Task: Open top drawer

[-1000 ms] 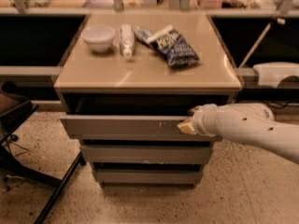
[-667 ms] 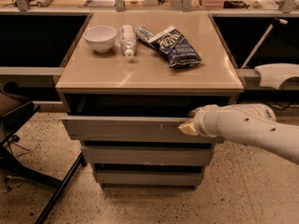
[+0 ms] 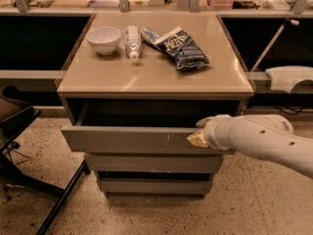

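Top drawer point(image 3: 127, 140) partly out; gripper point(image 3: 197, 139) against its front panel, right side; gripping its upper edge.

Pincer point(image 3: 196, 138) at part-open top drawer point(image 3: 122, 140)

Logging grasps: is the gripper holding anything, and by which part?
The gripper sits at the upper front edge of the top drawer, right of centre. It grips that edge.

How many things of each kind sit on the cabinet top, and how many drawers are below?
Bowl: 1
Bottle: 1
Packets: 2
Drawers: 3, top drawer pulled out
Total: 7
Gripper at the top drawer's front, right of centre.
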Controlling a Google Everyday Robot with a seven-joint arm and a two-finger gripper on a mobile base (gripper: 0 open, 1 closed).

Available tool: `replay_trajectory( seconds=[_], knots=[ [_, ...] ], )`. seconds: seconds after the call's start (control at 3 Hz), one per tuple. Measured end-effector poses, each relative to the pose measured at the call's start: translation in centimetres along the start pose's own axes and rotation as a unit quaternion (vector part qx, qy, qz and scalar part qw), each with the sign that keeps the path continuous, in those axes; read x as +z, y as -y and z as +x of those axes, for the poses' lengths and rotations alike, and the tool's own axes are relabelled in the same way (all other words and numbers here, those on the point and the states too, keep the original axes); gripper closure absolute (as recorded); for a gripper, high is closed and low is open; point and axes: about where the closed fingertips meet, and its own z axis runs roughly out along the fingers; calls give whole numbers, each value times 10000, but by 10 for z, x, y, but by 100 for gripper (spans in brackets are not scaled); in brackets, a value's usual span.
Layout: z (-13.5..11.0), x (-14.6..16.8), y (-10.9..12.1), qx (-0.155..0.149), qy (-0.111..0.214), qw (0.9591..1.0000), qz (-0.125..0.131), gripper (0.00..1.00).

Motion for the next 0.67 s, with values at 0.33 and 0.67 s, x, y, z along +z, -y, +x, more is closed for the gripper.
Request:
replay_trajectory(
  seconds=[0.33,0.67],
  knots=[
    [-1,-4,0,1,0,10000,0,100],
    [9,-13,-9,110,-45,9999,-24,100]
  ],
)
